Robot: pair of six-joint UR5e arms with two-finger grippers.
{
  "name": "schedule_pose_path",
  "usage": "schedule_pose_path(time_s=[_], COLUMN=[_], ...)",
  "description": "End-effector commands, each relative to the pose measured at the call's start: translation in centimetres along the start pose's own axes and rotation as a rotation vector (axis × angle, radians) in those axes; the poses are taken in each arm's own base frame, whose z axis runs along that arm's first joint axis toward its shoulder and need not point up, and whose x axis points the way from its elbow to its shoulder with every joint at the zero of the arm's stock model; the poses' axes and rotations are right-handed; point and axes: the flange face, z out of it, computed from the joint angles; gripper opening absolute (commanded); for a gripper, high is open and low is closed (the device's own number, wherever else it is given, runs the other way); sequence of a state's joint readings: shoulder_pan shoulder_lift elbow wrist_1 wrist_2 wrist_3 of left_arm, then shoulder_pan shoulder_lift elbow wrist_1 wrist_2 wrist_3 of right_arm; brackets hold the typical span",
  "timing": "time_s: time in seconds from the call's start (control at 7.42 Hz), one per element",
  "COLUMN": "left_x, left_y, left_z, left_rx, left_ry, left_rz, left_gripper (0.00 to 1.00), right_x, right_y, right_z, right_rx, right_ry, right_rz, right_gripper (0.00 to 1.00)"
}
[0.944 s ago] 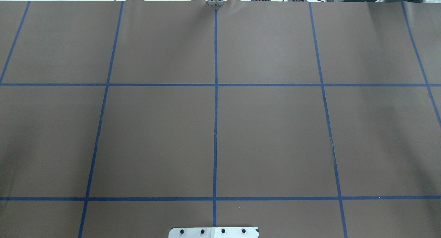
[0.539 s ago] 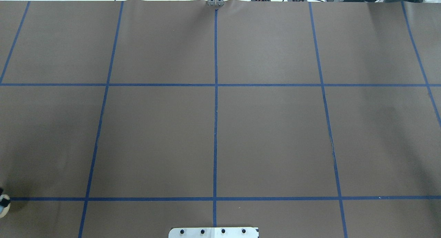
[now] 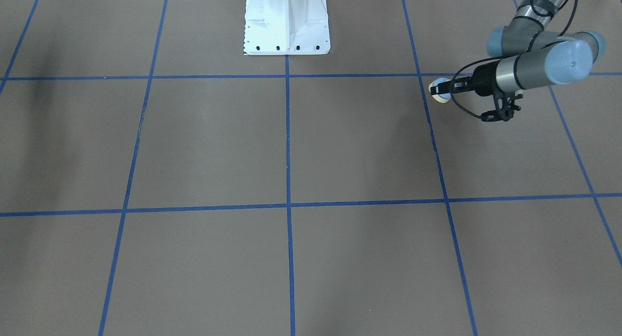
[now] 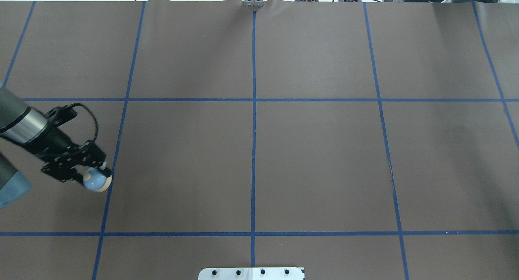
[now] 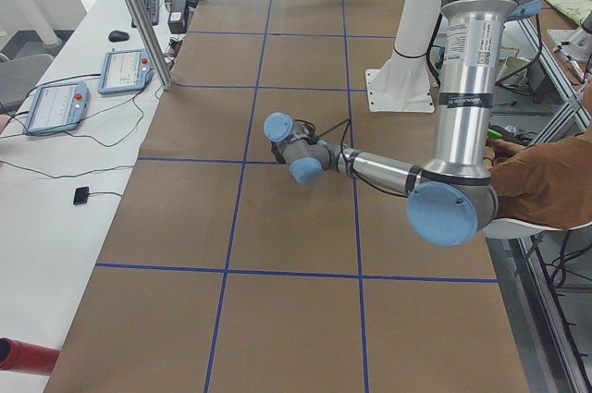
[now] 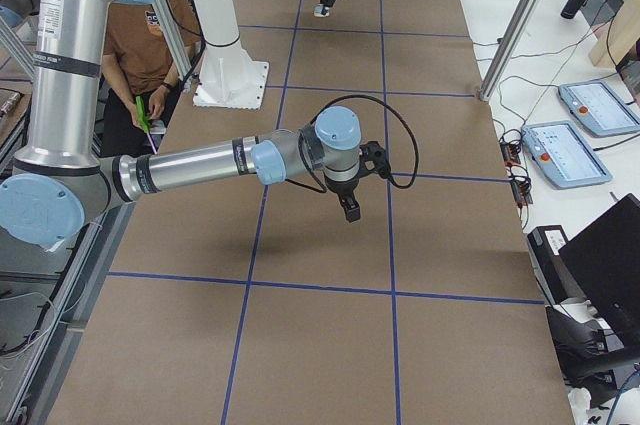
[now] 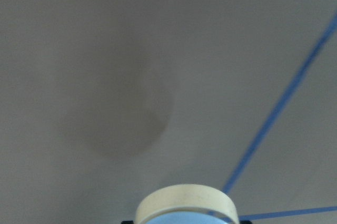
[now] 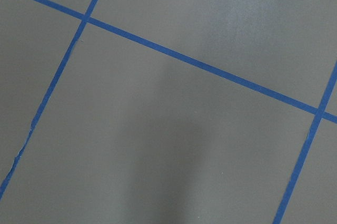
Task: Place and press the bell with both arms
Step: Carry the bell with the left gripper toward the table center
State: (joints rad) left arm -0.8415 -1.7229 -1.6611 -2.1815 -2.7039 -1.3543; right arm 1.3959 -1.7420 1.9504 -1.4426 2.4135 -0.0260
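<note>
Overhead, left fingers [image 4: 101, 166] pinch the bell [image 4: 95, 181] clear of the counter [image 4: 182, 170], beside a blue tape line [image 4: 117, 146]. Front view: same pinch, bell tipped sideways. Right-side view: right fingers [image 6: 349, 207] hang above the counter; spread or pressed, cannot tell.

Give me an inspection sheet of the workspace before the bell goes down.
Surface: brown table covering with blue tape grid; small tear beside one tape line.
Job's things: bell held tilted in the left gripper, apparently off the table.
Clutter: nothing seen.
Grippers: left gripper shut on the bell; right gripper points down over bare covering, open or shut cannot tell.
Cables: left wrist cable and right wrist cable, both black, loop free in the air.
Surroundings: white pedestal; teach pendants beside the table; seated person near the pedestal.
</note>
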Motion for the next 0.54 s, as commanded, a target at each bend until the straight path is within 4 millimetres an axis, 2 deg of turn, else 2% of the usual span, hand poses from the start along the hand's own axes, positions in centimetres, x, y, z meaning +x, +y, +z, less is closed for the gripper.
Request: schedule_pose_path(time_s=[0.0, 0.13, 0.27, 0.4], left_x=[20.0, 27.6, 34.4, 39.0], left_y=[-1.0, -1.9, -3.4, -4.5], left_z=[2.0, 4.8, 7.1, 10.5], left_rx=[0.095, 0.135, 0.146, 0.143], left_ry=[-0.056, -0.118, -0.161, -0.208], left_rz=[0.019, 0.003, -0.022, -0.044], left_gripper=[0.00, 0.00, 0.00, 0.00], right_x=[0.5, 0.7, 0.7, 0.7], right_y=[0.1, 0.2, 0.2, 0.2], right_z=[0.5, 0.7, 0.7, 0.8], right_rx=[-0.010, -0.015, -0.014, -0.015], right_ry=[0.000, 0.000, 0.000, 0.000], right_rz=[0.009, 0.014, 0.013, 0.014], right_gripper=[1.00, 1.00, 1.00, 1.00])
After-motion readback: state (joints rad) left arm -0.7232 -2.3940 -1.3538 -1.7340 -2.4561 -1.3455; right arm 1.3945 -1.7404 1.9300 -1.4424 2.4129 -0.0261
